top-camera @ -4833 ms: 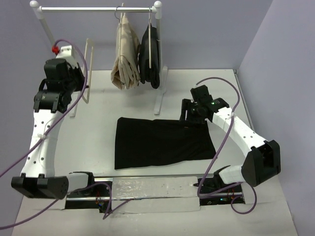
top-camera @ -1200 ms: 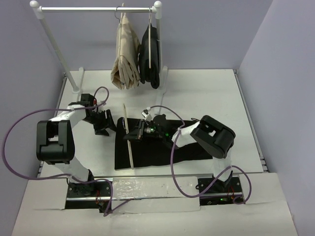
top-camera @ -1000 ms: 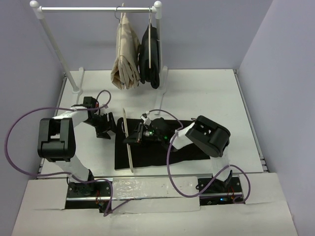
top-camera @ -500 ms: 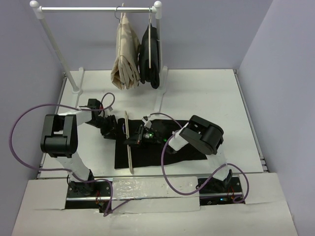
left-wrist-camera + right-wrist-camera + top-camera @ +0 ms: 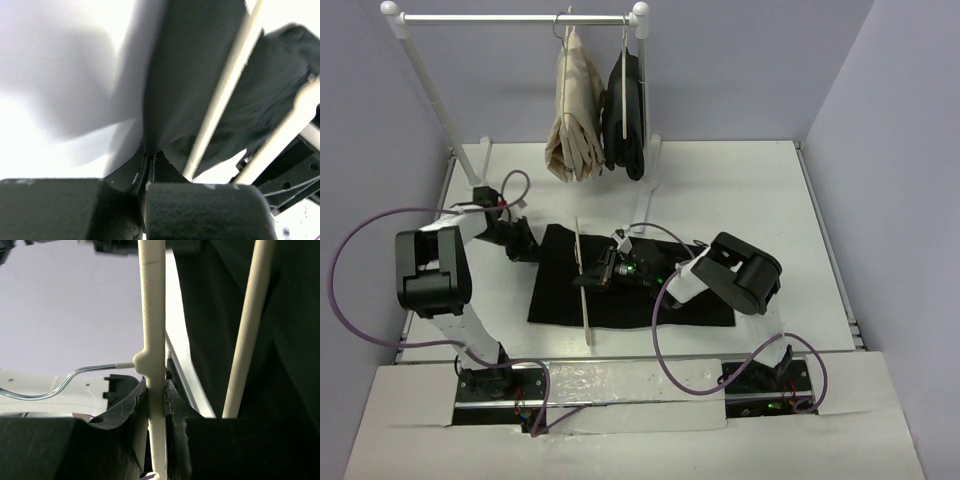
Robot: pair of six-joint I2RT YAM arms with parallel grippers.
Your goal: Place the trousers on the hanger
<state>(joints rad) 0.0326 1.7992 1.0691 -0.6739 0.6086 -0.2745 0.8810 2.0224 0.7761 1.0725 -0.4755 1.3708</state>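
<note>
My left pincer (image 5: pixel 527 246) is clamped shut on a fold at the far-left corner of the long, plain black trousers (image 5: pixel 555 288) of limp fabric. The wrist view shows the cloth (image 5: pixel 195 75) pinched between both pads, with no gap at the tips (image 5: pixel 149 165). The trousers lie spread flat on the white tabletop (image 5: pixel 760 190), around its middle and closer to the near edge, with the pinched corner pulled out toward the table's left edge. My right pincer (image 5: pixel 592 278) is closed on the thin white plastic hanger (image 5: pixel 586 315), jaws tight on its top bar just below the knob where the metal hook (image 5: pixel 75 375) comes out (image 5: pixel 156 390). From above the hanger reads as a thin line, edge-on, running far to near over the left part of the trousers, its near end past the cloth's near edge. I can't tell if it touches the fabric. The second hanger bar (image 5: pixel 247 325) shows beside the gripped one, dark cloth behind it. A white clothes rack (image 5: pixel 520 18) stands at the far edge, carrying a beige garment (image 5: pixel 575 115) and a smaller black garment (image 5: pixel 628 120) side by side.
</note>
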